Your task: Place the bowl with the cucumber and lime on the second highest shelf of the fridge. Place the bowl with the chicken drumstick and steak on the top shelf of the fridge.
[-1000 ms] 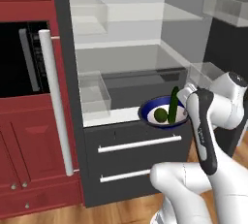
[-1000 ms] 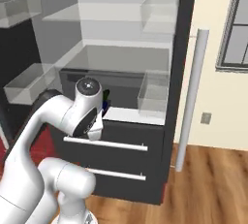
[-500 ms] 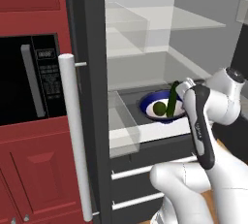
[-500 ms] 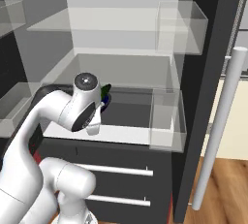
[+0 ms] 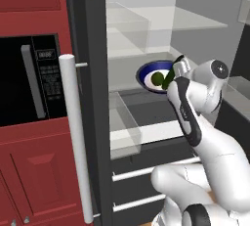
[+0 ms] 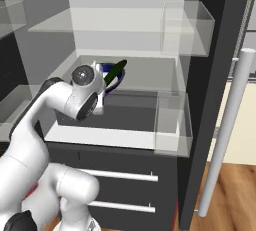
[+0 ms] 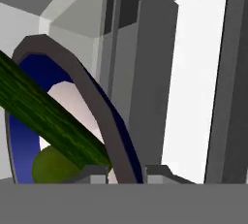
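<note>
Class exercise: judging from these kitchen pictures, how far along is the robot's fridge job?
Done: the fridge stands open. In hand: the gripper pinches the rim of the blue bowl, holding cucumber and lime, inside the fridge near a glass shelf; release is not visible. Left: letting go, then the meat bowl.

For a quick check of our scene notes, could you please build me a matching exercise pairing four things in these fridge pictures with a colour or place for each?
Things:
1. small round bowl with dark blue rim
2. long slim cucumber
3. small round lime
4. long silver bar handle

Descriptions:
A. stands upright on the open door's edge
B. olive-green ball lying inside the bowl
C. dark green stick poking over the rim
D. white inside, held at its rim by the gripper within the fridge

Pairs: 1-D, 2-C, 3-B, 4-A
</note>
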Robot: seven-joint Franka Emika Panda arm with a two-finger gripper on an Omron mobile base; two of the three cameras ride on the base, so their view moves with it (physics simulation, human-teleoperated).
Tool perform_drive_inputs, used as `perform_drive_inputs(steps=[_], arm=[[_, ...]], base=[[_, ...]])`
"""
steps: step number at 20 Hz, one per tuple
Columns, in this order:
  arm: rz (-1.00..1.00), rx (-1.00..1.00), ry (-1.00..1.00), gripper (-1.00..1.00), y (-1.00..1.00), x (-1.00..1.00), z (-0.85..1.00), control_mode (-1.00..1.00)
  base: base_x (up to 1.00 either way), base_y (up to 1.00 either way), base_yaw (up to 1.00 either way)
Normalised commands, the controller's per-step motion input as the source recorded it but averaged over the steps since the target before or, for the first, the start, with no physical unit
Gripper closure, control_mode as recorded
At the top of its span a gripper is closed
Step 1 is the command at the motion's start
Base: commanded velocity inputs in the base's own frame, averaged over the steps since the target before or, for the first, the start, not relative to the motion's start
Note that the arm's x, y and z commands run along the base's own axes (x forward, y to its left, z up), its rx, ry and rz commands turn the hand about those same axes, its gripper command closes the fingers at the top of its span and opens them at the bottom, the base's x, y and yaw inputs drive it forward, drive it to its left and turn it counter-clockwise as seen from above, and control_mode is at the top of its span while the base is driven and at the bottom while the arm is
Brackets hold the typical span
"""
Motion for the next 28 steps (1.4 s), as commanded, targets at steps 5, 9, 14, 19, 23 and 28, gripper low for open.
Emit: perform_drive_inputs(steps=[5, 9, 14, 19, 23, 28], arm=[[-0.05, 0.01, -0.02, 1.0, -0.05, 1.0, 0.02, -1.0], [-0.01, 0.01, 0.0, 1.0, -0.05, 1.0, -0.12, -1.0], [-0.03, 0.0, 0.01, 1.0, -0.04, 0.97, -0.25, -1.0], [-0.03, 0.0, 0.01, 1.0, -0.02, 0.93, -0.25, -1.0], [-0.03, 0.0, 0.01, 1.0, 0.0, 0.98, -0.13, -1.0], [-0.08, 0.02, 0.04, -1.0, 0.02, 0.22, 0.15, -1.0]], base=[[0.0, 0.0, 0.0], [0.0, 0.0, 0.0], [0.0, 0.0, 0.0], [0.0, 0.0, 0.0], [0.0, 0.0, 0.0], [0.0, 0.0, 0.0]])
